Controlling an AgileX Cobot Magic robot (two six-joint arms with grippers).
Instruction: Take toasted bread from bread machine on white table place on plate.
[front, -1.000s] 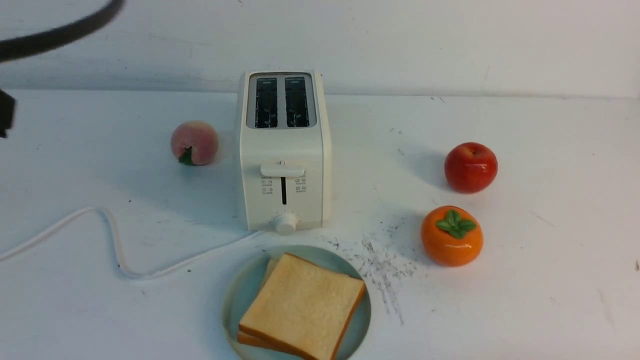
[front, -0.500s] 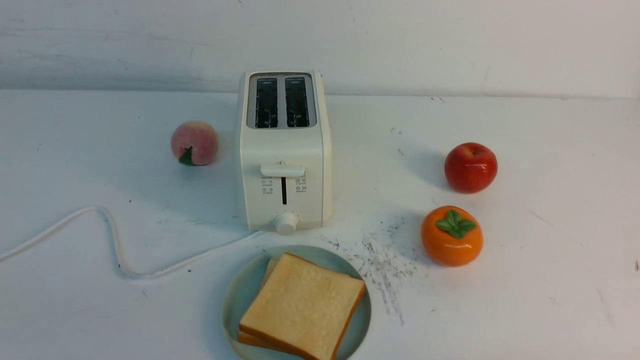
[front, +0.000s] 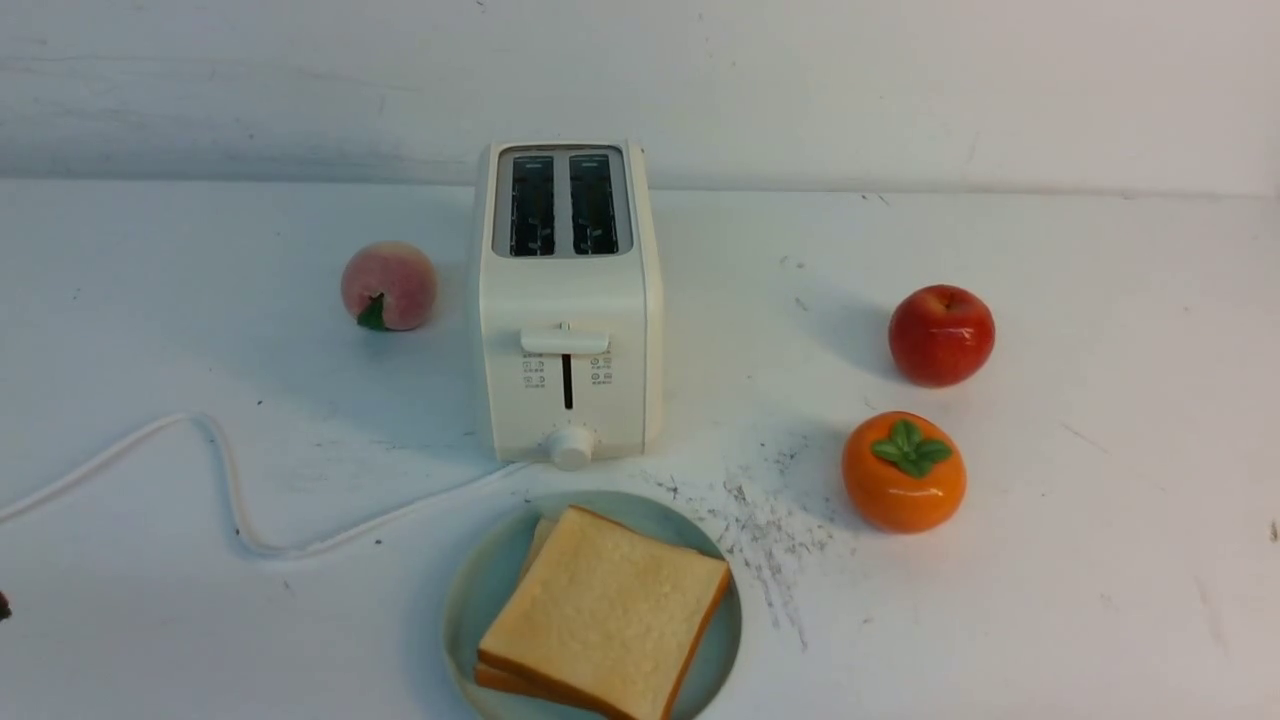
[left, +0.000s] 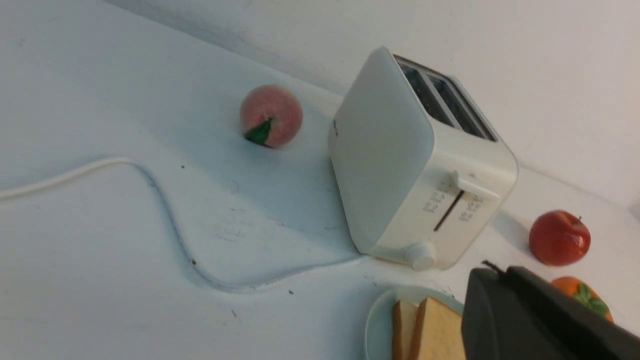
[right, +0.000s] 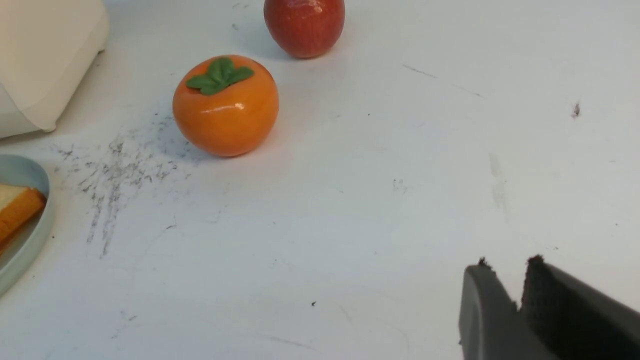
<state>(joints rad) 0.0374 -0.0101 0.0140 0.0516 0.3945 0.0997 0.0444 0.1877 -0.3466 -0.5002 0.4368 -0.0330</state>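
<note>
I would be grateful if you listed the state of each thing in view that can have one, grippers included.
Toaster: upright, both slots without bread, front lever up.
Toast: two slices, stacked slightly askew on the plate.
Plate: face up, bearing the toast.
Cord: lying in loose bends.
Left gripper: shut, nothing held.
Right gripper: slightly open, nothing held.

Left jaws (left: 500, 272) shut, right jaws (right: 507, 262) slightly parted.

The left tool (left: 495, 270) and right tool (right: 507, 262) have dark grey, narrow, elongated fingers.
</note>
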